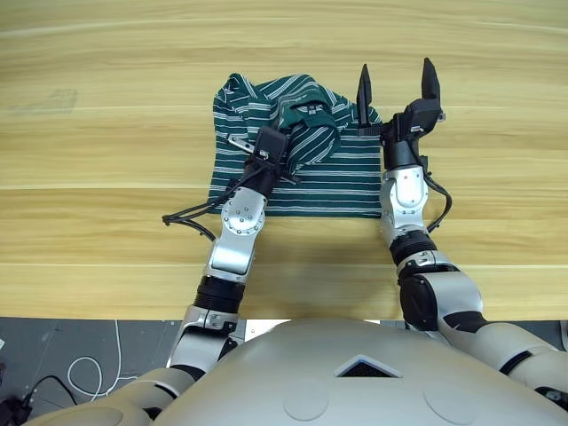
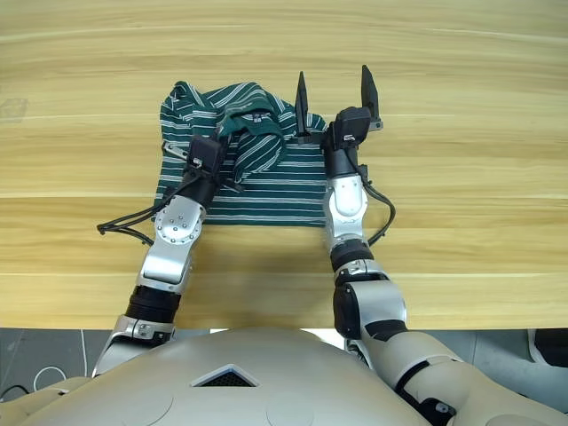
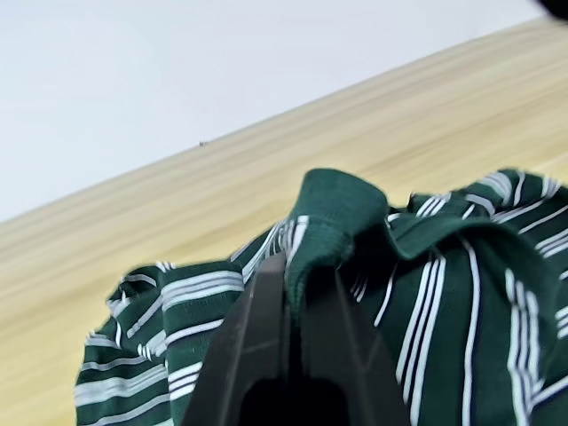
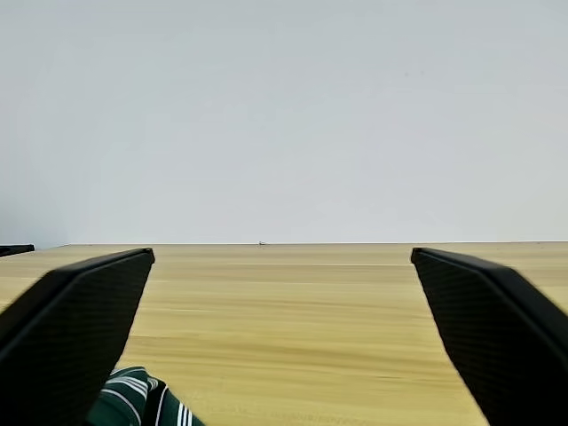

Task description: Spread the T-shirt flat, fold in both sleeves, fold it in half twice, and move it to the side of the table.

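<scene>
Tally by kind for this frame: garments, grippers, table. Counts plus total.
T-shirt: 1, green with white stripes
Grippers: 2, left gripper shut on the T-shirt, right gripper open
Table: 1
Total: 4

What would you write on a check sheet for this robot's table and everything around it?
Surface: light wooden table.
Job's things: green, white-striped cloth T-shirt, partly folded, one bunched part lifted.
Clutter: nothing seen.
Grippers: left gripper shut on the shirt's lifted fold; right gripper open, by the shirt's far right corner.
Cables: black cable looping above the table from the left arm.
Surroundings: white wall beyond the table.
</scene>
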You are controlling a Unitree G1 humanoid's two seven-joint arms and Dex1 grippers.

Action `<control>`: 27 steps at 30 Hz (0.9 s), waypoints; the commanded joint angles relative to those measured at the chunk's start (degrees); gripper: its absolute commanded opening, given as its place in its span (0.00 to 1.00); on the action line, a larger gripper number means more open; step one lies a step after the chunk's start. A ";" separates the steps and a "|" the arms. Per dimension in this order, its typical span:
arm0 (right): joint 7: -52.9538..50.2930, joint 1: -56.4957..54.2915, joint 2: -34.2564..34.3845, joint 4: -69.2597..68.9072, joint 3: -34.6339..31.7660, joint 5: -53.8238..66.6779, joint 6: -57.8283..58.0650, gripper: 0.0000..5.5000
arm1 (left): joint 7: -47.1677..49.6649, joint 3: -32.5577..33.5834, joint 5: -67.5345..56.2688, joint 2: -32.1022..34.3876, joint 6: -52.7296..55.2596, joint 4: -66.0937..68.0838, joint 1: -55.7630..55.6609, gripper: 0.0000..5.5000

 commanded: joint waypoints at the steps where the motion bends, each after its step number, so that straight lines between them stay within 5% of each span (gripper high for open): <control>1: 5.15 -0.51 0.46 0.36 0.05 3.25 2.88 0.98 | -0.68 0.79 1.25 2.26 1.18 -6.45 0.66 0.00; 8: 21.83 5.16 1.58 -9.94 3.13 11.60 13.47 0.98 | -6.73 3.47 1.34 8.99 6.09 -16.85 -4.23 0.00; 14: 34.75 16.85 -0.66 -30.59 13.75 15.19 33.62 0.98 | -11.92 4.10 0.40 12.78 9.37 -20.17 -6.36 0.00; 19: 34.19 24.08 -1.05 -44.17 17.87 15.81 42.29 0.98 | -14.20 4.42 1.81 16.06 9.60 -19.32 -9.08 0.00; 27: 28.70 24.24 0.97 -39.70 16.54 13.56 39.08 0.98 | -15.27 3.95 1.60 16.56 10.25 -21.66 -10.01 0.00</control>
